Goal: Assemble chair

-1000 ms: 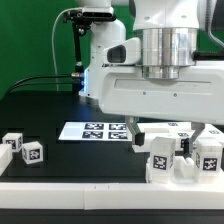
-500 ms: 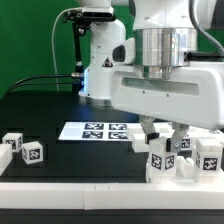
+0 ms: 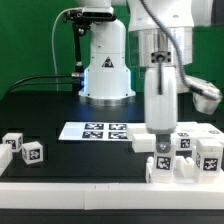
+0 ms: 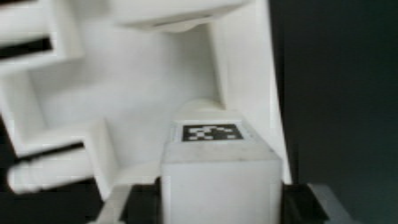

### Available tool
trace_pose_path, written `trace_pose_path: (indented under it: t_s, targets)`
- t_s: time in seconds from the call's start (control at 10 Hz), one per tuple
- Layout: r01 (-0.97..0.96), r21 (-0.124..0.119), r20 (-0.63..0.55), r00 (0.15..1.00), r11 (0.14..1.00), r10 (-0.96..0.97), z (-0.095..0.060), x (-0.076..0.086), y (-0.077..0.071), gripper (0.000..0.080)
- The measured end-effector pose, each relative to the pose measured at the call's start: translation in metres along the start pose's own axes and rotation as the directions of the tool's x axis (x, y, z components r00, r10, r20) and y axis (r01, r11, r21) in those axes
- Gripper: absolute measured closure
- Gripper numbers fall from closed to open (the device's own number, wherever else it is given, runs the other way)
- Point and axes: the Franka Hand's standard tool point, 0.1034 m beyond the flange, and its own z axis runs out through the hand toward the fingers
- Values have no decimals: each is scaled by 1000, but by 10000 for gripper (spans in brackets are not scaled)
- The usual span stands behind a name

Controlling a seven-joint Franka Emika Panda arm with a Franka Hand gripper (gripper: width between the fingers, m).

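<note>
One arm on the job, and its pincer [image 3: 160,140] hangs straight down over the cluster of white chair parts [image 3: 190,160] at the exterior view's right. The tips sit right at the top of that cluster. One tagged block [image 3: 161,166] is directly beneath them, and more tagged pieces stand just beside them toward the exterior view's right.

From the wrist, a white piece [image 4: 217,165] with a square tag on its face fills the gap between the two dark fingers [image 4: 125,205]. They flank it closely on both sides, but the picture is blurred there. They are pressing on it. Beyond that piece, farther out from the pincer, a larger white chair panel [image 4: 107,90] stretches away, with the black table [image 3: 40,110] showing along one edge of it.

Well apart from the pincer, toward the exterior view's left, a small loose block [image 3: 32,152] with a tag sits just beside a second small block [image 3: 11,142]. Both are near the white border rail [image 3: 70,185]. The marker board [image 3: 100,130] lies flat on the table between those blocks and the pincer, near the pincer's side. Behind the pincer rises the arm's base [image 3: 105,60].
</note>
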Motion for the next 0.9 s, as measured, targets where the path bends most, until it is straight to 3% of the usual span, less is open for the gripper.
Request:
trace_pose_path:
  t_s: [0.2, 0.4, 0.5, 0.6, 0.7, 0.9]
  targets:
    - [-33, 0, -2, 999, 999, 33, 0, 0, 0, 517]
    - [202, -26, 5, 979, 979, -202, 0, 0, 3, 489]
    - [333, -21, 10, 943, 943, -333, -2, -2, 2, 313]
    - [494, -19, 14, 869, 869, -494, -1, -3, 2, 313]
    - [546, -18, 11, 838, 837, -546, 1, -2, 3, 186]
    - [621, -13, 3, 784, 784, -621, 2, -1, 4, 161]
